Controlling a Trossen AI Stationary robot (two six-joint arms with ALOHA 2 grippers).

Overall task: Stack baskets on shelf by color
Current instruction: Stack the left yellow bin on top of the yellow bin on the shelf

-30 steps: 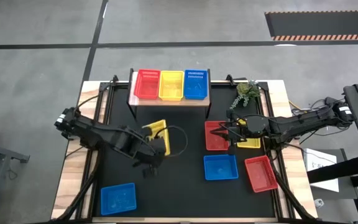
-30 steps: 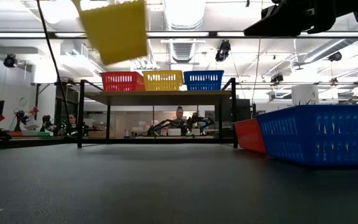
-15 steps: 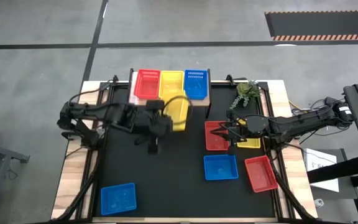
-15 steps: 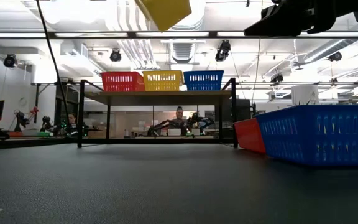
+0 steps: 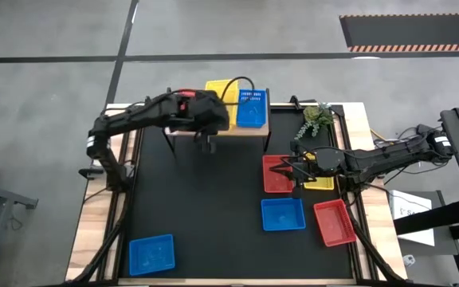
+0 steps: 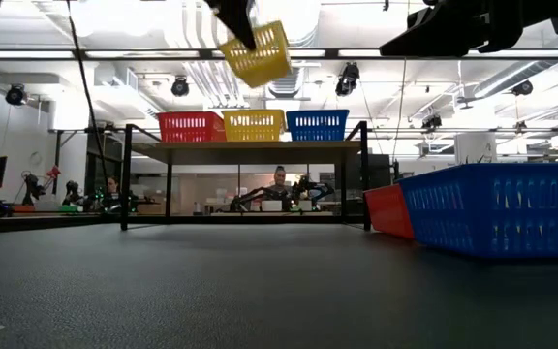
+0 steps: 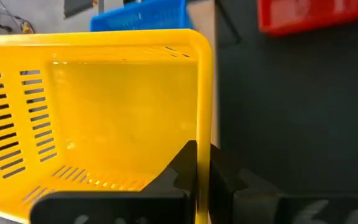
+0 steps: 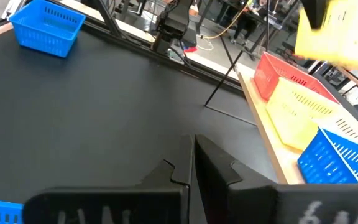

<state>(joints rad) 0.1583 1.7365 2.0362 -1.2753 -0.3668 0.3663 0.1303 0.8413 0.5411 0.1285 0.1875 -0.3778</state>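
My left gripper [image 5: 215, 104] is shut on a yellow basket [image 5: 223, 85], held high over the shelf [image 5: 257, 131] at the table's far side. In the low view the held basket [image 6: 258, 53] hangs tilted above the shelf's row of a red basket [image 6: 190, 126], a yellow basket [image 6: 253, 124] and a blue basket [image 6: 316, 124]. My right gripper [image 5: 293, 169] is shut and empty, hovering over a red basket [image 5: 276, 175] on the table's right half. My left gripper pinches one side wall of the yellow basket [image 7: 202, 118], one finger inside the basket and one outside [image 7: 225, 171]. The basket is lifted clear and hangs tilted above the shelf.
On the table lie a blue basket [image 5: 151, 253] near left, a blue basket [image 5: 283, 214] and a red basket [image 5: 335, 222] near right, and a yellow basket [image 5: 319, 184] under my right arm. A small plant [image 5: 317, 118] stands at the far right.
My left gripper has carried the yellow basket from the middle of the table's left half toward the far edge and up, and now holds it over the shelf. The basket has turned about in the hold on the way.
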